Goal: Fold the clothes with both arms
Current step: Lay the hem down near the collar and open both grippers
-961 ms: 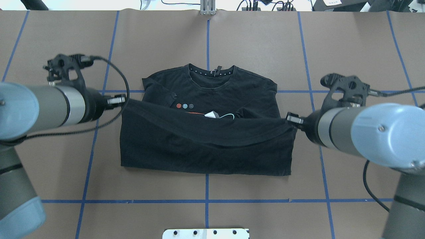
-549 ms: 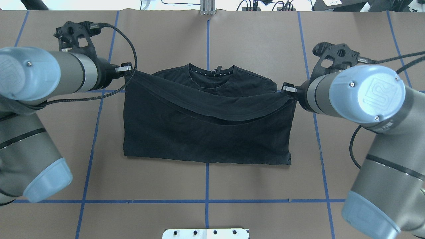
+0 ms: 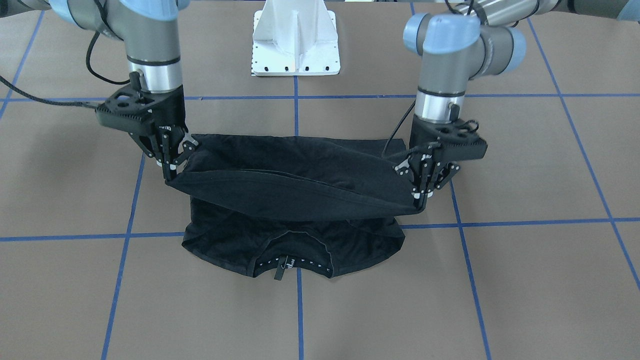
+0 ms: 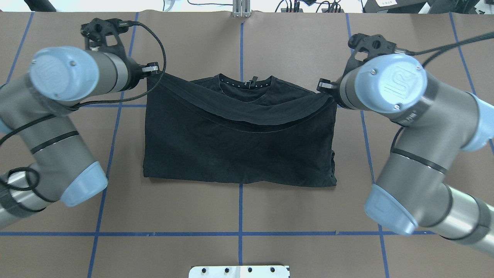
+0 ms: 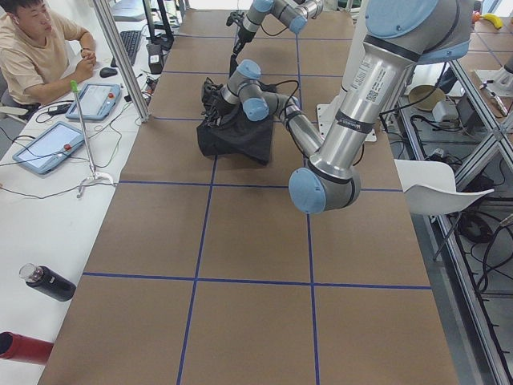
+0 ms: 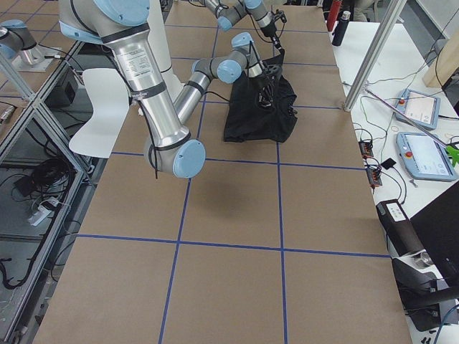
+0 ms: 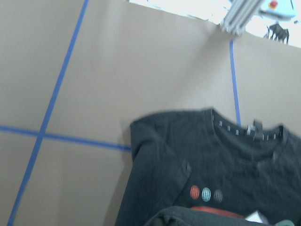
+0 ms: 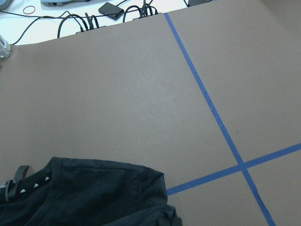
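The T-shirt [image 4: 239, 150] lies in the middle of the table [image 4: 270, 46], its lower half doubled over toward the collar [image 4: 247, 83]. The left gripper [image 3: 421, 192] is pinched tight on one corner of the raised hem [image 3: 295, 206] and the right gripper [image 3: 169, 170] on the other. The hem hangs between them in a shallow sag above the chest, while the collar and shoulders lie flat on the table.
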`<state>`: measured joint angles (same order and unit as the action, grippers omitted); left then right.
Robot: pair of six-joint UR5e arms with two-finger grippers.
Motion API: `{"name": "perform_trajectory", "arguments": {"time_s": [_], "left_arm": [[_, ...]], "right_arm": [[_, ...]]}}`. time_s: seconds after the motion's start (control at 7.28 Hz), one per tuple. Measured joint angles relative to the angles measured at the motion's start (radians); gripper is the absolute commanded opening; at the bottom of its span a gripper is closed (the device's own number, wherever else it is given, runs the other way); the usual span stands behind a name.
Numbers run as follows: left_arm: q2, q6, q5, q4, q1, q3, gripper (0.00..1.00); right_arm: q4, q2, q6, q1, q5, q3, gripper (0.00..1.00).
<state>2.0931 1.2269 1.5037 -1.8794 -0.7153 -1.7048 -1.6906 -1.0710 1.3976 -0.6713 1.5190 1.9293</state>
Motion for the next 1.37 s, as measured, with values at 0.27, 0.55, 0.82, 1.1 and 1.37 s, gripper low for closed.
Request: {"name": "perform_trajectory", "arguments": {"time_s": [0.27,0.55,0.82,1.1,1.37], "left_arm": [[0.034,-0.054,-0.012,-0.100,0.001,0.167,0.00],[0.041,-0.088,-0.027,-0.134,0.004,0.246,0.00],[0.042,-0.093,-0.029,-0.139,0.010,0.268,0.00],[0.040,-0.101,-0.026,-0.168,0.010,0.268,0.99],[0.028,-0.151,-0.016,-0.241,0.005,0.254,1.00]], "right_arm": [[0.061,0.007,-0.012,-0.005,0.000,-0.117,0.00],[0.149,0.008,-0.014,-0.004,0.000,-0.218,0.00],[0.179,0.009,-0.024,-0.003,0.000,-0.265,0.00],[0.184,0.012,-0.046,-0.002,0.000,-0.272,0.99],[0.186,0.022,-0.052,-0.009,0.004,-0.267,1.00]]}}
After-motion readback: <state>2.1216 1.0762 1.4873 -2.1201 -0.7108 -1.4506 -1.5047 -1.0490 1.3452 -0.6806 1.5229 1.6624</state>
